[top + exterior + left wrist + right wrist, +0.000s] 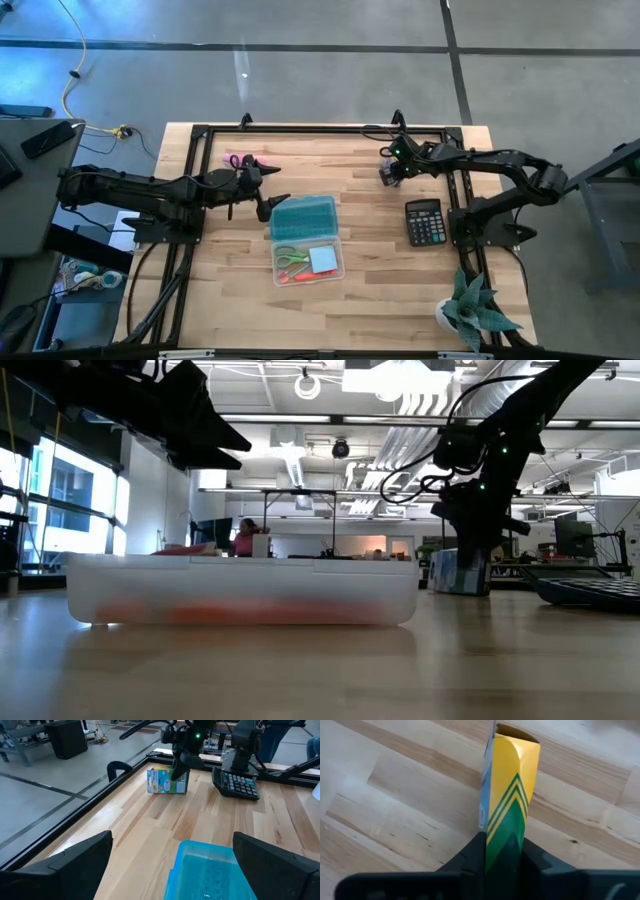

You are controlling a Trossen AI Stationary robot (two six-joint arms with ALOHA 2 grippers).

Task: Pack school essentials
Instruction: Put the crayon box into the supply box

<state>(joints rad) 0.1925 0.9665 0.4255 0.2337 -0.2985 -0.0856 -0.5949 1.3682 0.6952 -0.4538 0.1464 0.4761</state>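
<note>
A green-yellow block (387,173) stands at the table's far right, and my right gripper (393,163) is shut on it. It also shows in the left wrist view (162,781) and the low view (458,572). A clear box (308,262) in the middle holds green-handled scissors (291,257), a light-blue note pad (323,260) and an orange-red pen (292,276). Its teal lid (303,215) lies open toward the far side. My left gripper (266,205) is open, with its fingers wide apart at the lid's left edge (180,851). My right gripper pinches the block between its two fingers, one on each broad face, with the narrow yellow-green side (506,842) showing between them. The fingers (181,766) come from above, slanting in from the table's right. The block stands upright, and its bottom seems to rest on the table.
A black calculator (424,222) lies right of the box. A spiky green potted plant (475,310) stands at the near right corner. A pink thing (240,160) lies at the far left. A black frame (320,129) runs round the table.
</note>
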